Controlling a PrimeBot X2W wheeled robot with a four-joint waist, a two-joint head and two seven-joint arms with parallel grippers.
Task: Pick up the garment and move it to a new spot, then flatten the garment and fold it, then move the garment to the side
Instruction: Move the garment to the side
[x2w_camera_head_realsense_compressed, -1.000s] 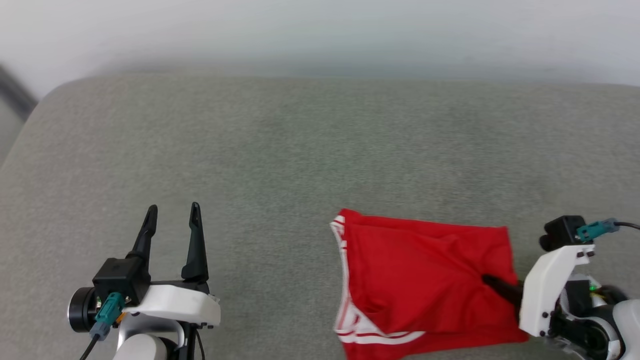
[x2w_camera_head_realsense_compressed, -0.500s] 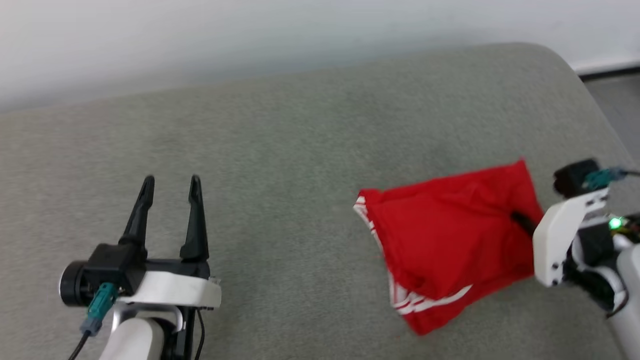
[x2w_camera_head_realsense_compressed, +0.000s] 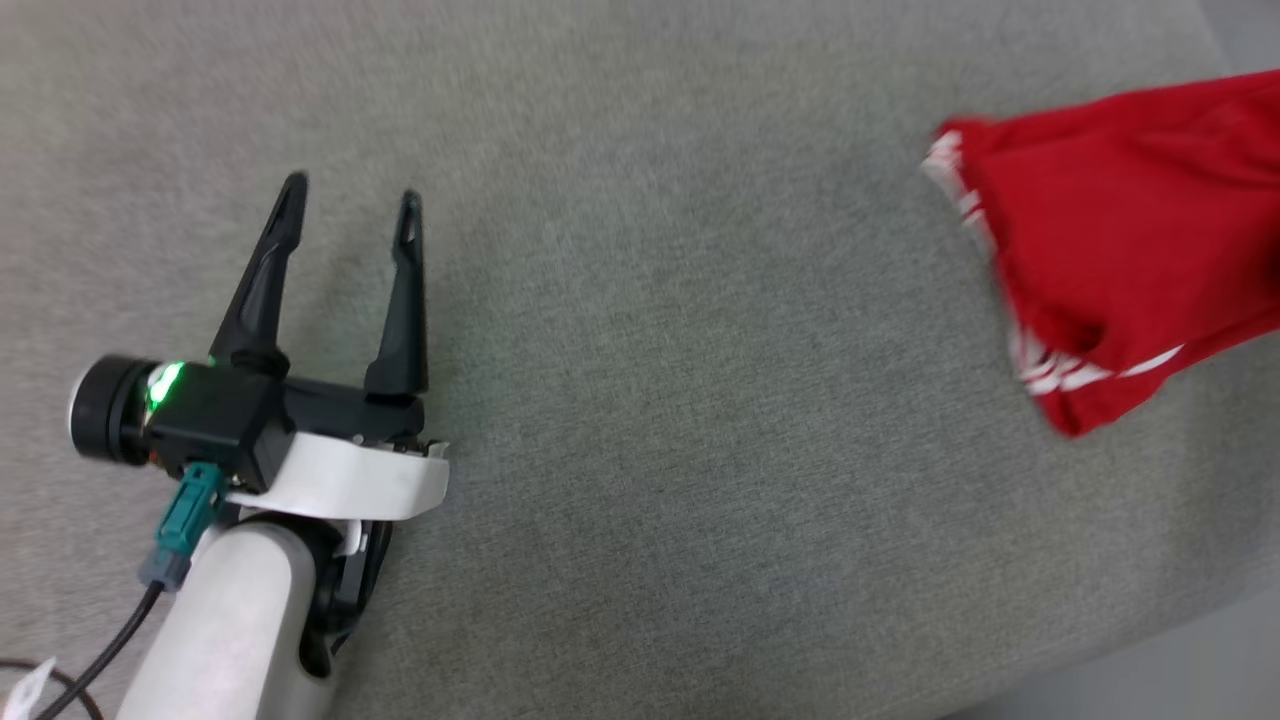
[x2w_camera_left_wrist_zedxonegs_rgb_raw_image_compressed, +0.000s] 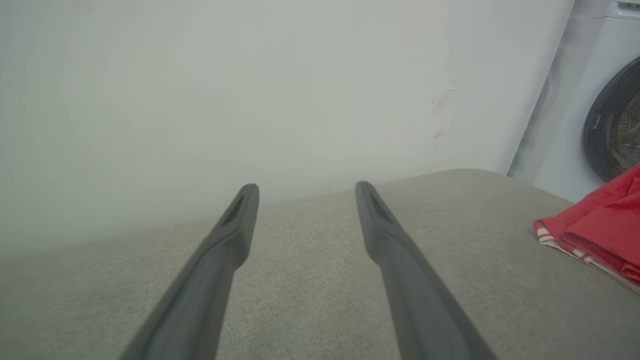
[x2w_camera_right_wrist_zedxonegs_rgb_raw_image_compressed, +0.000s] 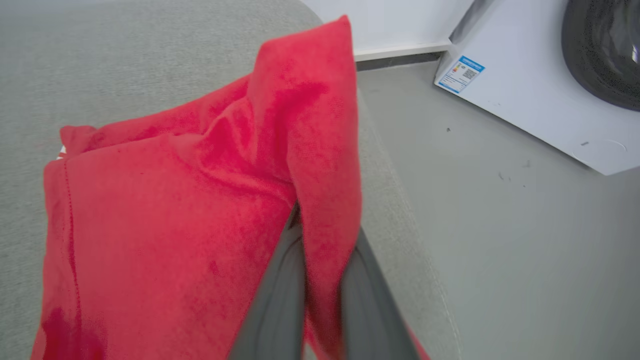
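The garment (x2w_camera_head_realsense_compressed: 1130, 220) runs off the head view's right edge, its striped trim smeared by blur, so its full shape cannot be told. In the right wrist view red cloth covers the tips of the right gripper (x2w_camera_right_wrist_zedxonegs_rgb_raw_image_compressed: 325, 225), which pinches a fold. The washing machine (x2w_camera_right_wrist_zedxonegs_rgb_raw_image_compressed: 525, 85) is cropped at that view's right edge, its label (x2w_camera_right_wrist_zedxonegs_rgb_raw_image_compressed: 460, 74) too small to read.

The right hand (x2w_camera_right_wrist_zedxonegs_rgb_raw_image_compressed: 325, 245) has pulled the garment (x2w_camera_head_realsense_compressed: 1130, 220) rightward to the grey cushion's (x2w_camera_head_realsense_compressed: 700, 400) end.
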